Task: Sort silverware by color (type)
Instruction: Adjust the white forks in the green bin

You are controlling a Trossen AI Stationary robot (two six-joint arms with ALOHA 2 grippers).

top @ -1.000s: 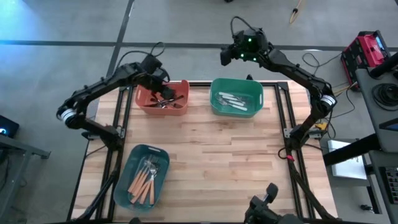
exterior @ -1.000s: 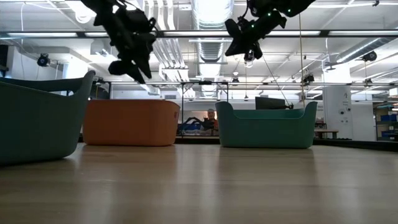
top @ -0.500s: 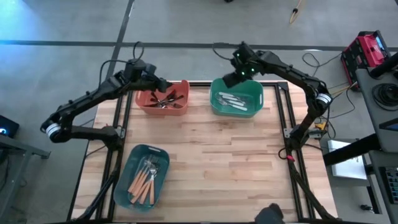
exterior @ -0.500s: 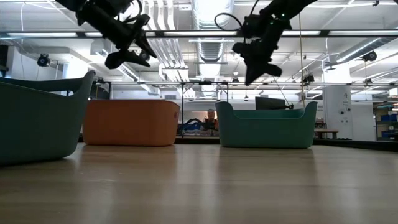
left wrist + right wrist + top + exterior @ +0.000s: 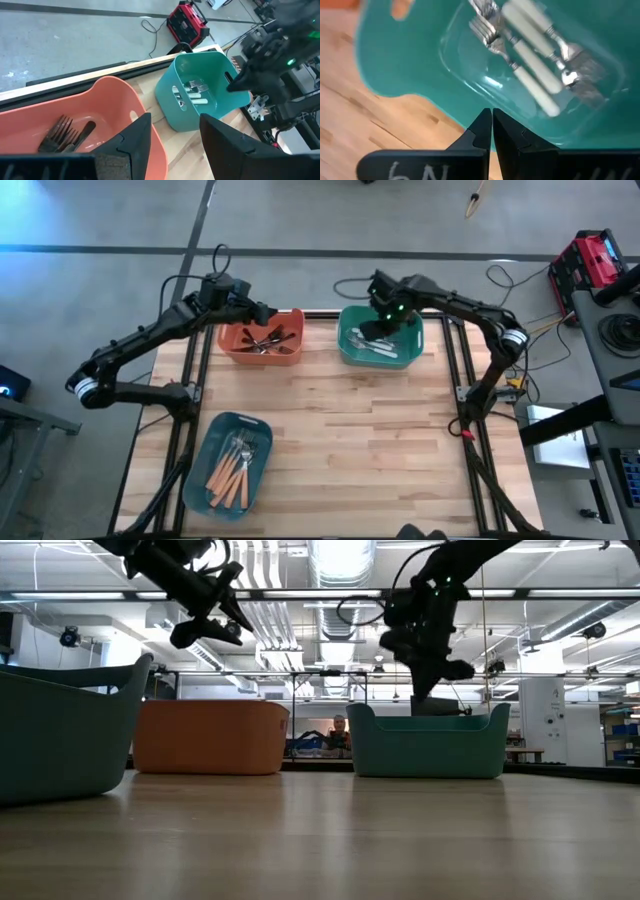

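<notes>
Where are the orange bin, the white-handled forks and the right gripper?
Orange bin (image 5: pixel 262 356): high view, near wall.
White-handled forks (image 5: pixel 532 62): right wrist view, a handle.
Right gripper (image 5: pixel 491 131): right wrist view, between shut fingertips.

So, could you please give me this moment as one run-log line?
left gripper: open, empty, above orange bin | right gripper: shut, empty, over green bin | white-handled forks: in green bin

We see three plastic bins on the wooden desk: an orange bin and a teal bin at the far edge, another teal bin nearer. A red toolbox sits on the floor.
</notes>
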